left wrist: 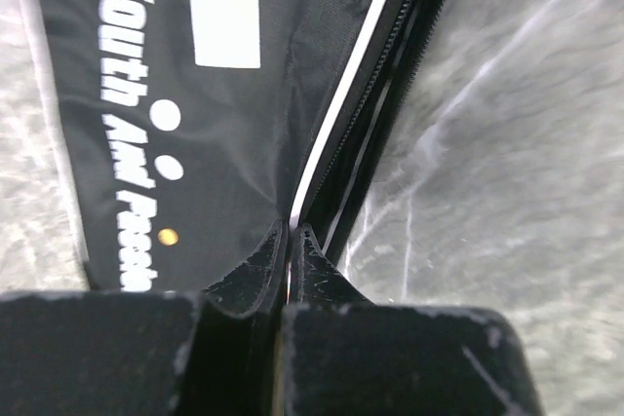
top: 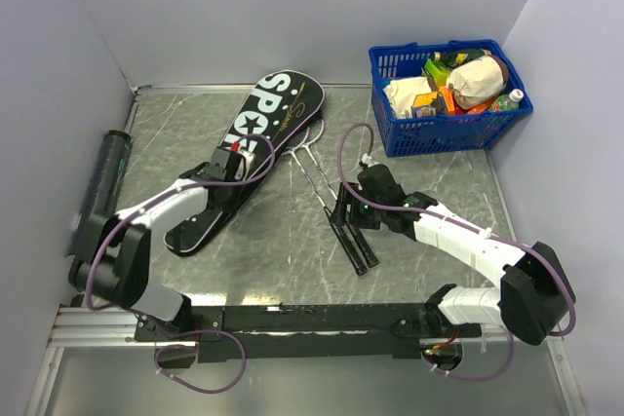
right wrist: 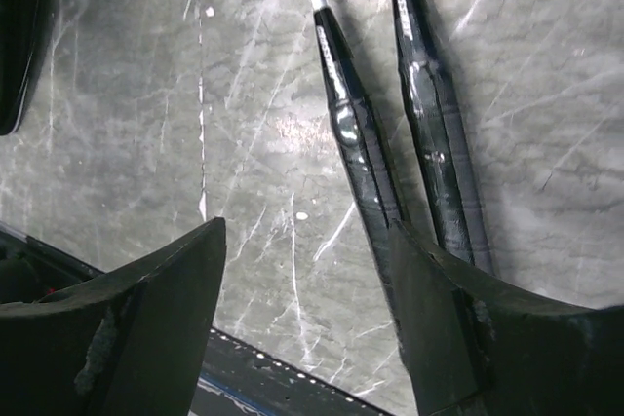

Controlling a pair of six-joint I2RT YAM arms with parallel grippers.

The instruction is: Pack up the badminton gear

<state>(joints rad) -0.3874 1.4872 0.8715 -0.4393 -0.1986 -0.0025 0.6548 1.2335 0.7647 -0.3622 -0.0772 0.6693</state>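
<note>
Left gripper [left wrist: 291, 245] has its jaws clenched on the bag [left wrist: 195, 143] at its zip edge (lift gently to gape it); right gripper [right wrist: 307, 241], jaws released, should centre over both racket handles [right wrist: 356, 143] on the surface [right wrist: 146, 94].

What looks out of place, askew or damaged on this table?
Nothing spilled or damaged. The grocery basket in the far right corner is not badminton gear, and the tube lies apart at the far left, away from the bag.
</note>
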